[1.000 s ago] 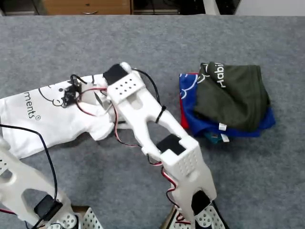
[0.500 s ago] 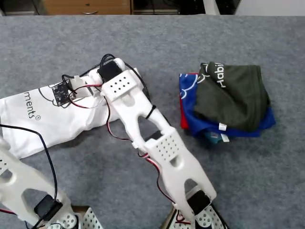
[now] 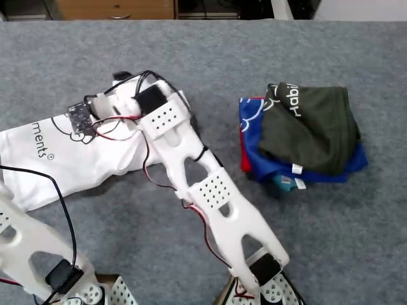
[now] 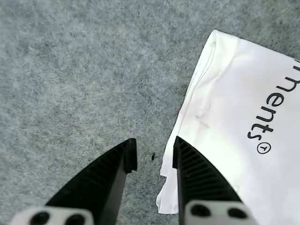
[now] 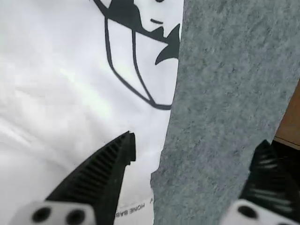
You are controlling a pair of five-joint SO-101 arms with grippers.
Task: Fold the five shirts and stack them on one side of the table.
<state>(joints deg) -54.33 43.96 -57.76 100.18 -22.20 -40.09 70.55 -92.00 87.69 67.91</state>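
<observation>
My right arm (image 3: 203, 184) is stretched out long and low from its base, forearm lying diagonally, with the wrist bent over the upper edge of the white shirt (image 3: 70, 159). My right gripper (image 5: 194, 150) hangs there with its jaws spread wide. One finger (image 5: 110, 164) is above the white shirt's printed cloth. The other is out past the shirt's edge, above the grey felt table (image 3: 254, 57). I cannot tell whether either finger touches the fabric.

My left arm (image 3: 32, 248) stands folded just beside the white shirt's lower corner, wrist pointing down. My left gripper (image 4: 153, 152) has its jaws a narrow gap apart, gripping nothing. One finger (image 4: 192, 173) sits over the very hem of the white shirt and the other over bare felt just beside that hem.

The white shirt lies partly folded in a long strip, one sleeve bunched under my right forearm. The stack of folded shirts (image 3: 305, 136) rests well apart from the white shirt, beyond my right arm. An olive one is on top, with blue, red and teal edges showing beneath.
</observation>
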